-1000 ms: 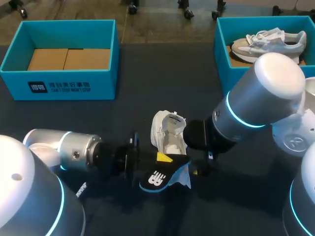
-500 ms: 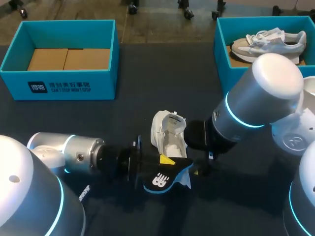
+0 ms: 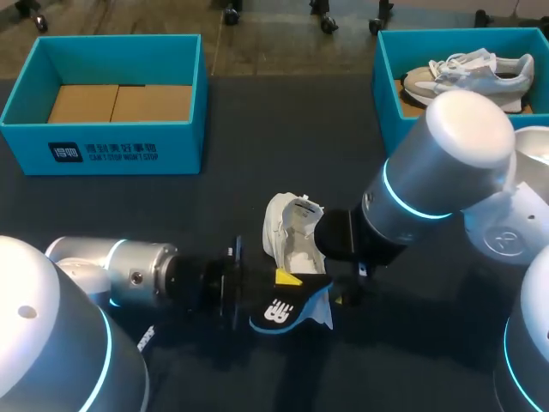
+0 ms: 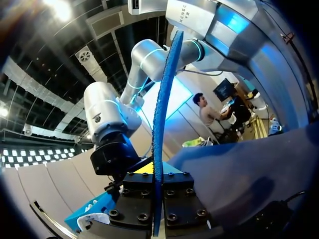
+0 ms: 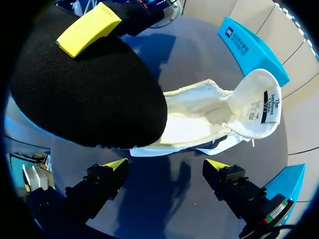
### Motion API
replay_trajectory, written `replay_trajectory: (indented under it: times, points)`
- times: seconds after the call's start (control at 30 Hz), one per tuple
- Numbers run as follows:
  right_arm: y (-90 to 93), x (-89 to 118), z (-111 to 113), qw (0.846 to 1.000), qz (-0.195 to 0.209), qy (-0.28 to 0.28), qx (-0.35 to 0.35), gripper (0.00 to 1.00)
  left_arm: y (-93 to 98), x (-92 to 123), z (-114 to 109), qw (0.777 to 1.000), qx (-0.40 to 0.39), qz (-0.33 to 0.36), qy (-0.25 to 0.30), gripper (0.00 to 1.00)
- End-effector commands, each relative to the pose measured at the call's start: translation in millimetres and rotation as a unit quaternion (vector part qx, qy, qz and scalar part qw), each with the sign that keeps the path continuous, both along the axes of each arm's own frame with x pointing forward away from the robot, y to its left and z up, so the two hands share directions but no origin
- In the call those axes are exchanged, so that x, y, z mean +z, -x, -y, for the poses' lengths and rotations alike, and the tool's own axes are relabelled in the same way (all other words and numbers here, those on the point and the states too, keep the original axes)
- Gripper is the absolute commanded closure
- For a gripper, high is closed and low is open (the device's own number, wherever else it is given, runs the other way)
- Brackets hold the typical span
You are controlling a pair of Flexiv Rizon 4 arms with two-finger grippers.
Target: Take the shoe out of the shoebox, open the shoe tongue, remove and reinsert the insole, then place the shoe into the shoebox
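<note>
Shoe: the white shoe (image 3: pixel 290 225) lies on the dark bench (image 3: pixel 257 112), just ahead of your right fingers (image 5: pixel 113 167) and outside either box.
Tongue: the tongue (image 5: pixel 256 107) is folded back, so the shoe's mouth is wide open.
Insole: the insole (image 3: pixel 287 311), black on top and blue beneath, is out of the shoe and held just beside it.
Left fingers: your left fingers (image 4: pixel 143 198) are closed on the insole, which stands edge-on between them.
Right fingers: spread apart and holding nothing.
Done so far: judging by this layout, the shoe is unboxed, the tongue opened and the insole removed.
Left to do: slide the insole back in, then box the shoe.
Boxes: the teal left shoebox (image 3: pixel 103 153) holds cardboard; the teal right shoebox (image 3: pixel 386 86) holds a second shoe (image 3: pixel 467 73).
Writing: there is a white logo on the insole, a printed tag inside the tongue and white print on the left shoebox. None is read out here.
</note>
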State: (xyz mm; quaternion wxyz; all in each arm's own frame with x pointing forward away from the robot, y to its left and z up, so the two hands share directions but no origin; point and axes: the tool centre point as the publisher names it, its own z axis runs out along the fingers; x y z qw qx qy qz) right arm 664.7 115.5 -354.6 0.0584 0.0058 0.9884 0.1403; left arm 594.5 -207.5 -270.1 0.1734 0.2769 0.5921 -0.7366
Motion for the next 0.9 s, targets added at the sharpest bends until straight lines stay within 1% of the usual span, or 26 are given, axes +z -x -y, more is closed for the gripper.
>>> replay_trajectory:
  times: [0.03,0.43,0.7,0.9]
  points:
    - [0.2,-1,-1,1.0,0.0,0.001,0.0,0.0,-2.0,-4,2,1.0,0.006,-0.005,-0.001,1.0]
    - [0.2,-1,-1,1.0,0.0,0.001,0.0,0.0,-8.1,-15,8,1.0,0.01,-0.019,-0.012,1.0]
    - [0.2,-1,-1,1.0,0.0,0.001,0.0,0.0,-19.9,-24,9,0.999,0.021,-0.026,-0.016,1.0]
    - [0.2,-1,-1,1.0,0.0,0.001,0.0,0.0,-27.8,-34,12,0.999,0.031,-0.029,-0.031,1.0]
